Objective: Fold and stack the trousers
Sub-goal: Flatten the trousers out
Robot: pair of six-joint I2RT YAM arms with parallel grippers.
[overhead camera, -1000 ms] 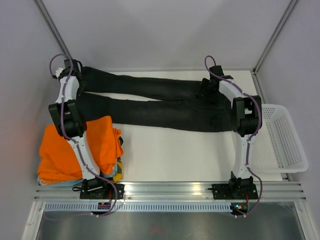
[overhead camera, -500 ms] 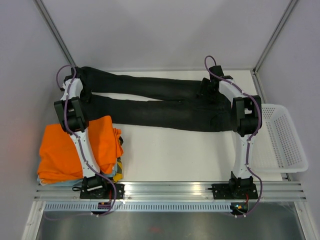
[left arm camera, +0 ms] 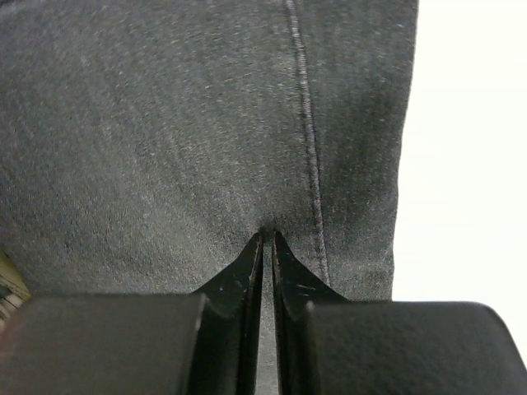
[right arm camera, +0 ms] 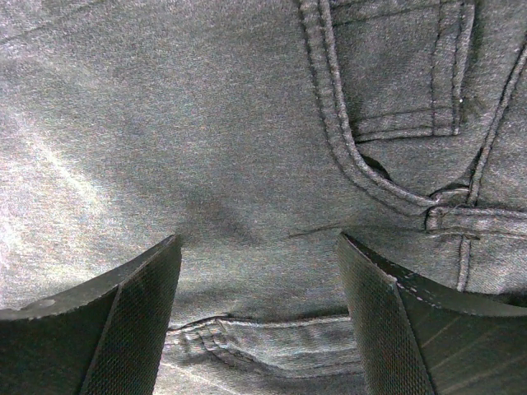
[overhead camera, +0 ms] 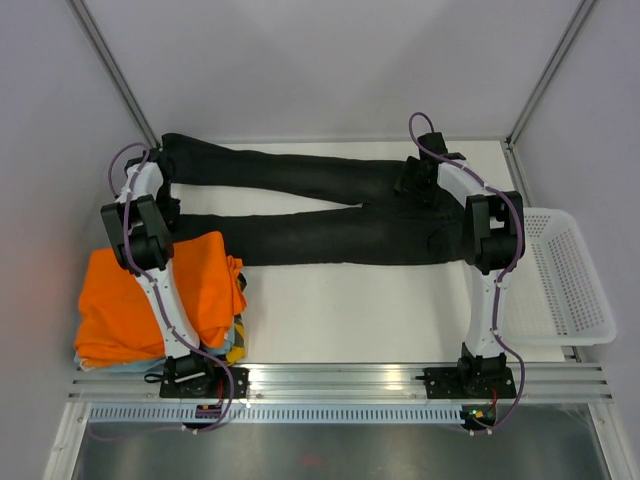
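Observation:
The black trousers lie across the far half of the table, waist at the right, both legs running left. My left gripper is at the left end of the near leg. In the left wrist view the gripper is shut, pinching the dark fabric beside a seam. My right gripper sits on the waist end. In the right wrist view it is open, its pads spread wide over the fabric by a pocket.
A folded bright orange garment lies on a small pile at the near left, close to the left arm. A white mesh basket stands on the table's right end. Frame posts rise at the far corners.
My left gripper has moved from the far left corner toward the near side, dragging the near leg's end with it. A wedge of bare table opened between the legs. The right arm stayed still.

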